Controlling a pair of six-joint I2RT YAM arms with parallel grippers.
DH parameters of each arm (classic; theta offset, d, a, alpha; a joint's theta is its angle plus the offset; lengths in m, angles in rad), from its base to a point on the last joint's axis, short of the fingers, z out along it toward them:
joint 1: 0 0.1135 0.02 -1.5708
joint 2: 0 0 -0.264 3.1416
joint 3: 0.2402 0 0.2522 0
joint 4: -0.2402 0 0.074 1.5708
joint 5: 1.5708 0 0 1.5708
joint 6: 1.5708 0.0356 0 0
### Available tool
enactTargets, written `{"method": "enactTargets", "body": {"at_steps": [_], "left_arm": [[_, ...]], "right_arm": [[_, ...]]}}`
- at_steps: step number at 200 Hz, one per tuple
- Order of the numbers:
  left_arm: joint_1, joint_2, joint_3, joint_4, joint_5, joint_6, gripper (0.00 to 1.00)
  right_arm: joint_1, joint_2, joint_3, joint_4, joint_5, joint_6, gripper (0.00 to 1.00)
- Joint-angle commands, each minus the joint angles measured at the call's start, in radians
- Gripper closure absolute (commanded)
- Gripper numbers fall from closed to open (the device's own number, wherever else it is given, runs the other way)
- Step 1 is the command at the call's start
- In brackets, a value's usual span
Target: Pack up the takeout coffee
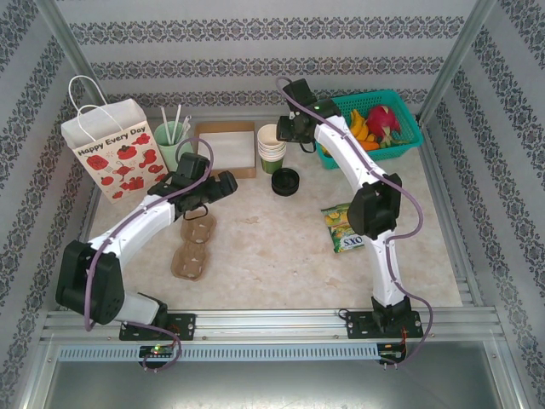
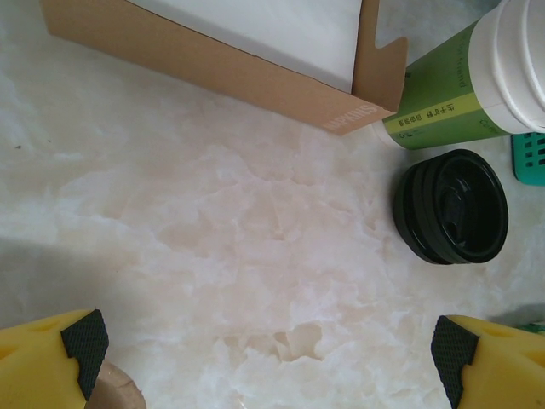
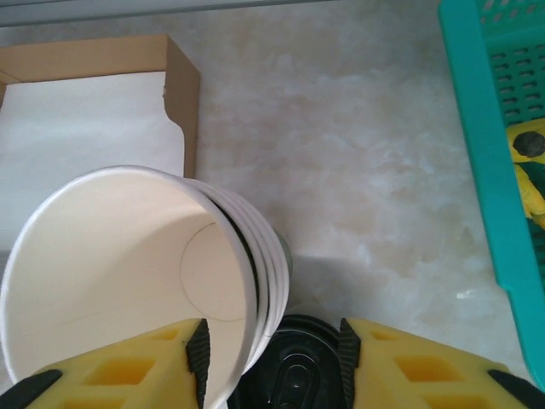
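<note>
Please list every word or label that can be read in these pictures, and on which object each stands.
"Happy Every Day": on the white paper bag.
Pale print on the cardboard box edge: upside down, too faint to read.
Small print on the green cup stack: too blurred.
Letters on the snack packet: too small.

Probably a robotics lab cell: aluminium frame (image 1: 272, 322) and wallpapered panels (image 1: 255, 34) box in a marble-look table (image 1: 272, 247).
</note>
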Motion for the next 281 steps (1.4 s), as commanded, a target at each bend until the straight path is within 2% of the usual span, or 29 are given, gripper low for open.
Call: {"method": "enactTargets", "body": {"at_steps": [1, 59, 99, 159, 216, 281], "left_arm": [[-0.008, 0.028, 0.051, -0.031, -0.011, 0.033, 0.01], [-0.008, 0.065, 0.076, -0.048, -0.006, 0.04, 0.01], [-0.008, 0.081, 0.087, -0.063, -0.011, 0.045, 0.01], [-0.008, 0.095, 0.115, -0.082, -0.002, 0.049, 0.01], [-0.008, 0.094, 0.126, -0.087, 0.022, 0.043, 0.01], [-0.009, 0.093, 0.134, -0.09, 0.029, 0.045, 0.01]], "right_arm": [[0.001, 0.038, 0.059, -0.035, -0.023, -0.017, 0.58], [0.001, 0.075, 0.1, -0.041, -0.015, -0.027, 0.7], [0.001, 0.085, 0.112, -0.038, -0.003, -0.031, 0.83], [0.015, 0.034, 0.097, -0.079, 0.001, -0.071, 0.96], [0.028, -0.018, 0.04, -0.118, -0.069, -0.088, 0.98], [0.033, -0.035, 0.045, -0.105, -0.05, -0.091, 1.0]]}}
